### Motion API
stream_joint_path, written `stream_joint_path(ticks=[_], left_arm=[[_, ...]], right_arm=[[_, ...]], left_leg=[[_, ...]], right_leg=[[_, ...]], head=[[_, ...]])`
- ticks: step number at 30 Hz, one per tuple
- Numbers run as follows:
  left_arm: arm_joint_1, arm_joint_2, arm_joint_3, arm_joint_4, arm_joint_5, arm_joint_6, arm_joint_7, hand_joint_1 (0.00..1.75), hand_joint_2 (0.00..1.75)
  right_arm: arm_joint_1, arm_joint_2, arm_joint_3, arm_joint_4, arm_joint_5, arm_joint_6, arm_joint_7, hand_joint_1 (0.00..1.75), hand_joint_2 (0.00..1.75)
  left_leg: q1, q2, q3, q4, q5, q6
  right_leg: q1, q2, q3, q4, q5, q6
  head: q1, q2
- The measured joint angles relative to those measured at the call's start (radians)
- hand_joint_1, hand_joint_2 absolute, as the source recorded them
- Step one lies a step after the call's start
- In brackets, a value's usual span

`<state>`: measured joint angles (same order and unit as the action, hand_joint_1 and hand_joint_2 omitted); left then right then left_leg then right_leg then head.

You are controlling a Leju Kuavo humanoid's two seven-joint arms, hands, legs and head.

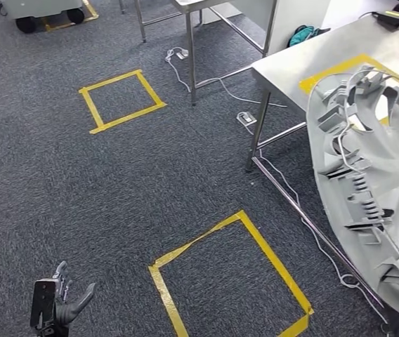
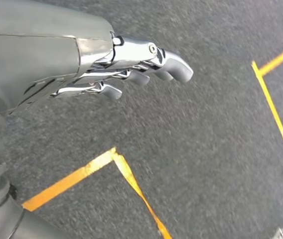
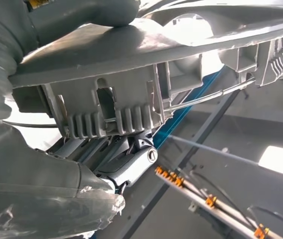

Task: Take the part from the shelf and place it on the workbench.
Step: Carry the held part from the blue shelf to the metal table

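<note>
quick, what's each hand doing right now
Left hand: open, fingers out straight, holding nothing, over the carpet.
Right hand: closed on the grey part, holding it.

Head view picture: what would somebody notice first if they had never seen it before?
The big grey ribbed part grabs the eye first, filling the right side, held up by the right hand in front of a metal workbench marked with yellow tape. Next come the yellow tape squares on the dark carpet, one near and one farther off. Low on the left, the left hand hangs with nothing in it.
</note>
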<state>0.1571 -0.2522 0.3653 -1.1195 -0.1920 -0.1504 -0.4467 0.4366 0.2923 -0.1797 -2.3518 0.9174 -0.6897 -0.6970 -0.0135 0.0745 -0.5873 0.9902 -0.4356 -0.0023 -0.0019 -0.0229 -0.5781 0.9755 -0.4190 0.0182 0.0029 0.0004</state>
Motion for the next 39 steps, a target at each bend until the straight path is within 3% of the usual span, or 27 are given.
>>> stream_joint_path(ticks=[2, 4, 5, 6, 7, 9, 11, 13, 15, 17, 18, 20, 21, 23, 24, 25, 26, 27, 29, 30, 32, 33, 34, 36, 37, 38, 39], left_arm=[[0.001, 0.003, -0.001, 0.001, 0.004, 0.0, -0.001, 0.0, 1.75], [0.005, 0.005, -0.001, 0.004, 0.006, -0.001, -0.002, 0.0, 1.75], [0.006, 0.006, -0.001, 0.005, 0.006, -0.001, -0.002, 0.0, 1.75], [0.006, 0.008, -0.001, 0.006, 0.007, -0.002, -0.002, 0.0, 1.75], [0.006, 0.009, -0.001, 0.006, 0.007, -0.003, -0.002, 0.0, 1.75], [0.006, 0.011, -0.002, 0.006, 0.008, -0.004, -0.002, 0.0, 1.75], [0.006, 0.011, -0.003, 0.007, 0.008, -0.004, -0.002, 0.0, 1.75], [0.005, 0.012, -0.004, 0.008, 0.008, -0.005, -0.002, 0.0, 1.75], [0.004, 0.012, -0.005, 0.008, 0.008, -0.006, -0.002, 0.0, 1.75], [0.006, 0.013, -0.006, 0.008, 0.008, -0.006, -0.002, 0.0, 1.75], [0.007, 0.013, -0.007, 0.008, 0.008, -0.007, -0.002, 0.0, 1.75], [0.009, 0.014, -0.008, 0.008, 0.008, -0.007, -0.002, 0.0, 1.75], [0.009, 0.015, -0.009, 0.008, 0.009, -0.008, -0.002, 0.0, 1.75], [0.009, 0.015, -0.012, 0.008, 0.009, -0.008, -0.003, 0.0, 1.75], [0.008, 0.015, -0.014, 0.008, 0.01, -0.008, -0.003, 0.0, 1.75], [0.007, 0.015, -0.015, 0.008, 0.01, -0.008, -0.004, 0.0, 1.75], [0.007, 0.015, -0.017, 0.009, 0.01, -0.008, -0.004, 0.0, 1.75], [0.006, 0.015, -0.019, 0.009, 0.01, -0.008, -0.004, 0.0, 1.75], [0.002, 0.015, -0.022, 0.009, 0.01, -0.008, -0.005, 0.0, 1.75], [-0.001, 0.015, -0.023, 0.009, 0.01, -0.008, -0.006, 0.0, 1.75], [-0.003, 0.015, -0.025, 0.01, 0.01, -0.008, -0.007, 0.0, 1.75], [0.0, 0.017, -0.025, 0.01, 0.01, -0.007, -0.007, 0.0, 1.75], [0.003, 0.018, -0.025, 0.011, 0.01, -0.006, -0.007, 0.0, 1.75], [0.008, 0.02, -0.024, 0.013, 0.01, -0.006, -0.01, 0.0, 1.75], [0.008, 0.021, -0.024, 0.013, 0.009, -0.006, -0.013, 0.0, 1.75], [0.009, 0.022, -0.024, 0.013, 0.009, -0.006, -0.016, 0.0, 1.75], [0.01, 0.023, -0.024, 0.016, 0.009, -0.006, -0.018, 0.0, 1.75]], right_arm=[[-0.001, 0.0, 0.0, 0.0, 0.013, 0.0, 0.0, 1.75, 1.75], [-0.001, 0.001, 0.0, 0.0, 0.025, 0.0, 0.0, 1.75, 1.75], [-0.001, 0.001, 0.0, 0.0, 0.03, 0.0, 0.0, 1.75, 1.75], [-0.001, 0.001, 0.0, 0.0, 0.034, 0.0, 0.0, 1.75, 1.75], [-0.001, 0.001, 0.0, 0.0, 0.037, 0.0, 0.0, 1.75, 1.75], [-0.001, 0.001, 0.001, 0.0, 0.044, 0.0, 0.0, 1.75, 1.75], [-0.002, 0.001, 0.001, 0.0, 0.047, 0.0, 0.0, 1.75, 1.75], [0.0, 0.001, 0.001, 0.0, 0.047, 0.0, 0.0, 1.75, 1.75], [0.0, 0.001, 0.001, 0.0, 0.047, 0.0, 0.0, 1.75, 1.75], [-0.001, 0.001, 0.002, 0.0, 0.047, 0.0, 0.0, 1.75, 1.75], [-0.001, 0.001, 0.002, 0.0, 0.048, 0.0, -0.001, 1.75, 1.75], [0.0, 0.001, 0.003, 0.0, 0.049, 0.0, -0.002, 1.75, 1.75], [0.001, 0.001, 0.003, 0.001, 0.049, 0.0, -0.001, 1.75, 1.75], [0.002, 0.001, 0.003, 0.001, 0.049, 0.0, 0.0, 1.75, 1.75], [0.002, 0.001, 0.003, 0.001, 0.049, 0.0, 0.001, 1.75, 1.75], [0.002, 0.001, 0.003, 0.001, 0.049, 0.0, 0.001, 1.75, 1.75], [0.002, 0.001, 0.004, 0.001, 0.05, 0.0, 0.001, 1.75, 1.75], [0.002, 0.001, 0.004, 0.001, 0.05, 0.0, 0.001, 1.75, 1.75], [0.005, 0.001, 0.004, 0.0, 0.048, 0.0, 0.001, 1.75, 1.75], [0.006, 0.001, 0.004, 0.0, 0.047, 0.0, 0.001, 1.75, 1.75], [0.005, 0.001, 0.006, 0.001, 0.046, 0.0, 0.001, 1.75, 1.75], [0.004, 0.001, 0.008, 0.002, 0.046, 0.0, 0.001, 1.75, 1.75], [0.004, 0.001, 0.01, 0.003, 0.046, 0.0, 0.001, 1.75, 1.75], [0.006, 0.001, 0.012, 0.007, 0.046, 0.0, 0.001, 1.75, 1.75], [0.006, 0.001, 0.013, 0.009, 0.046, 0.0, 0.001, 1.75, 1.75], [0.006, 0.001, 0.014, 0.011, 0.046, 0.0, 0.001, 1.75, 1.75], [0.005, 0.001, 0.015, 0.013, 0.045, 0.0, 0.001, 1.75, 1.75]], left_leg=[[0.005, -0.051, -0.048, 0.116, -0.063, -0.01], [0.011, -0.068, -0.107, 0.248, -0.114, -0.017], [0.014, -0.069, -0.118, 0.272, -0.114, -0.019], [0.018, -0.071, -0.108, 0.254, -0.095, -0.021], [0.024, -0.077, -0.079, 0.199, -0.062, -0.025], [0.041, -0.128, -0.004, 0.057, -0.014, -0.036], [0.049, -0.165, 0.033, -0.011, -0.013, -0.035], [0.043, -0.146, 0.04, -0.012, -0.024, -0.016], [0.038, -0.123, 0.054, -0.012, -0.031, 0.001], [0.03, -0.1, 0.068, -0.013, -0.04, 0.012], [0.026, -0.087, 0.074, -0.013, -0.047, 0.015], [0.018, -0.061, 0.091, -0.013, -0.063, 0.019], [0.014, -0.049, 0.103, -0.013, -0.073, 0.02], [0.008, -0.025, 0.135, -0.014, -0.098, 0.021], [0.005, -0.013, 0.15, -0.014, -0.111, 0.019], [0.003, -0.003, 0.161, -0.017, -0.123, 0.016], [0.002, 0.009, 0.171, -0.023, -0.134, 0.01], [0.002, 0.018, 0.182, -0.025, -0.137, 0.003], [0.003, 0.021, 0.192, -0.005, -0.125, -0.01], [0.005, 0.003, 0.174, 0.041, -0.107, -0.016], [0.01, -0.046, 0.084, 0.179, -0.092, -0.025], [0.012, -0.061, 0.029, 0.242, -0.112, -0.031], [0.014, -0.067, -0.019, 0.282, -0.154, -0.035], [0.018, -0.069, -0.081, 0.286, -0.25, -0.043], [0.021, -0.07, -0.095, 0.258, -0.267, -0.047], [0.026, -0.074, -0.102, 0.214, -0.24, -0.054], [0.034, -0.086, -0.108, 0.154, -0.162, -0.062]], right_leg=[[-0.007, 0.022, 0.001, -0.004, 0.005, -0.006], [-0.01, 0.046, -0.001, -0.004, 0.005, -0.007], [-0.012, 0.06, -0.001, -0.004, 0.005, -0.006], [-0.014, 0.075, 0.0, -0.003, 0.003, -0.003], [-0.017, 0.09, 0.002, -0.001, 0.002, 0.001], [-0.021, 0.119, 0.0, 0.008, -0.004, 0.015], [-0.023, 0.145, -0.008, 0.016, -0.007, 0.028], [-0.026, 0.159, -0.013, 0.017, -0.006, 0.036], [-0.023, 0.12, -0.028, 0.048, -0.015, 0.04], [-0.016, 0.057, -0.09, 0.16, -0.055, 0.04], [-0.014, 0.039, -0.135, 0.235, -0.08, 0.039], [-0.011, 0.029, -0.204, 0.334, -0.102, 0.033], [-0.008, 0.028, -0.21, 0.329, -0.088, 0.026], [0.005, 0.01, -0.169, 0.217, -0.021, 0.004], [0.018, -0.015, -0.145, 0.151, 0.012, -0.011], [0.028, -0.037, -0.126, 0.103, 0.027, -0.021], [0.038, -0.053, -0.113, 0.076, 0.032, -0.029], [0.043, -0.054, -0.108, 0.066, 0.022, -0.032], [0.038, -0.027, -0.08, 0.053, 0.01, -0.037], [0.033, -0.013, -0.064, 0.046, 0.007, -0.041], [0.022, 0.01, -0.03, 0.035, -0.007, -0.044], [0.018, 0.023, -0.012, 0.031, -0.018, -0.044], [0.014, 0.038, 0.008, 0.027, -0.032, -0.043], [0.004, 0.069, 0.057, 0.021, -0.064, -0.039], [-0.002, 0.083, 0.083, 0.02, -0.081, -0.035], [-0.008, 0.096, 0.106, 0.02, -0.099, -0.028], [-0.011, 0.108, 0.128, 0.021, -0.117, -0.02]], head=[[-0.004, 0.0], [-0.007, 0.0], [-0.007, 0.0], [-0.007, 0.0], [-0.007, 0.0], [-0.009, 0.0], [-0.011, 0.0], [-0.01, 0.0], [-0.006, 0.0], [-0.001, 0.0], [0.0, 0.0], [0.001, 0.0], [0.001, 0.0], [0.001, 0.0], [-0.001, 0.0], [-0.002, 0.0], [-0.004, 0.0], [-0.005, 0.0], [-0.005, 0.0], [-0.006, 0.0], [-0.009, 0.0], [-0.01, 0.0], [-0.011, 0.0], [-0.011, 0.0], [-0.011, 0.0], [-0.012, 0.0], [-0.016, 0.0]])
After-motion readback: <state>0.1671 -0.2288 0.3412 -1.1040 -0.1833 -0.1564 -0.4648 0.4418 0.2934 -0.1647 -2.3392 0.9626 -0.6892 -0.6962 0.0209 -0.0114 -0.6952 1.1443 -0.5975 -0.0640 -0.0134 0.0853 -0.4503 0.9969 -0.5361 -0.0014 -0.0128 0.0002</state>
